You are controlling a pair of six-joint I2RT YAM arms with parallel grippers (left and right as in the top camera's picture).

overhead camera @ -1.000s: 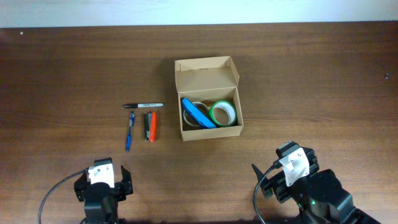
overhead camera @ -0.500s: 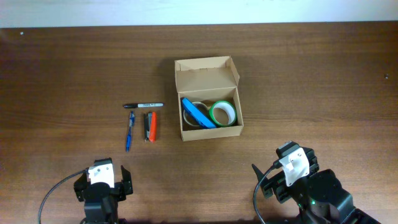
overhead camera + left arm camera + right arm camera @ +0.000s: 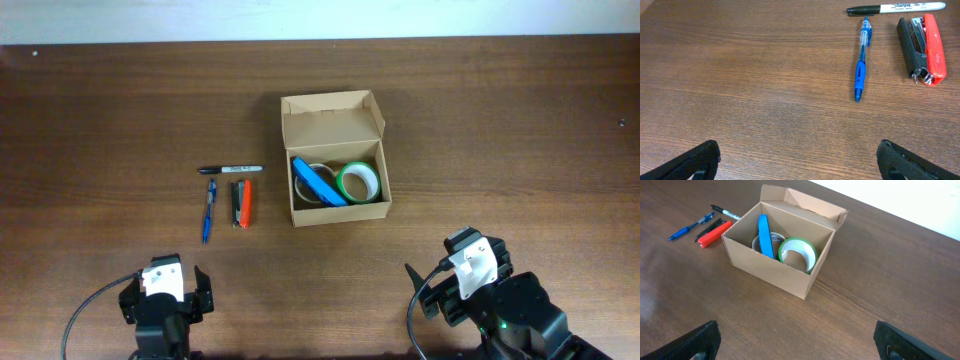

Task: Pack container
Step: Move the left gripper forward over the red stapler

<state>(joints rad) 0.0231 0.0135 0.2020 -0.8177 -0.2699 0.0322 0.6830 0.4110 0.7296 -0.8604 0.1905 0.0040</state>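
Found left gripper [image 3: 165,284] and right gripper [image 3: 462,265] low at the near side, well apart. Noted jaws of both spread wide, gripping nothing. Recorded left wrist aimed straight ahead, right wrist angled slightly leftward.

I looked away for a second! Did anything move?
Nothing visibly moved. The box is open as before, the marker, blue pen and stapler lie untouched beside it, and the left pincer and right pincer are open and empty.
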